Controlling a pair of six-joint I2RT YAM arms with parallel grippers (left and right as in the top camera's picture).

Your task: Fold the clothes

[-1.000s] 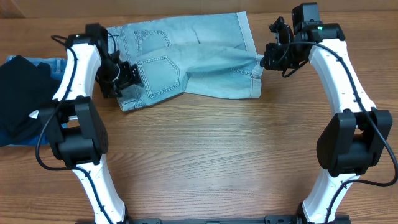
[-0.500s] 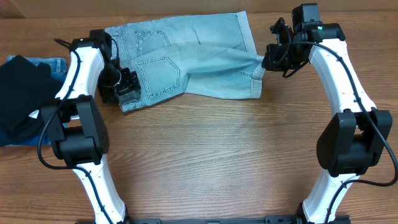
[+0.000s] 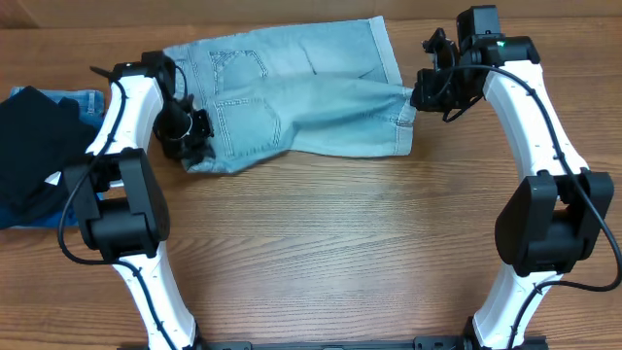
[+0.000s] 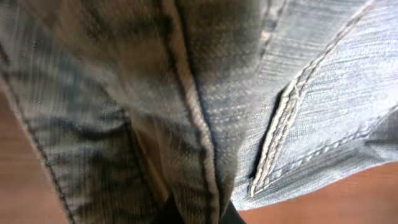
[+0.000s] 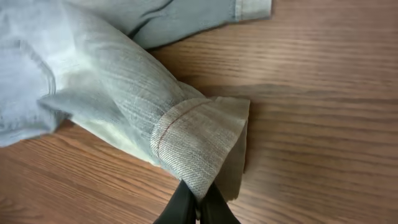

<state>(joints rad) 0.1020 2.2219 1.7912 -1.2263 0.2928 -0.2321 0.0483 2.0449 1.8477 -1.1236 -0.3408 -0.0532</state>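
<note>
table (image 3: 321,253) — brown wood grain | light — even, soft shadows

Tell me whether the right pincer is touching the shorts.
Touching. The right wrist view shows the right pincer shut on the cuffed hem of the shorts, fabric between its tips.

Robot manipulation lab, identified by a white-and-black left arm (image 3: 124,112) and right arm (image 3: 533,112) with exposed cables (image 3: 73,219), mounted at the near edge of a wood-grain surface (image 3: 340,243) that carries denim shorts (image 3: 311,107) and a black garment (image 3: 29,146).
</note>
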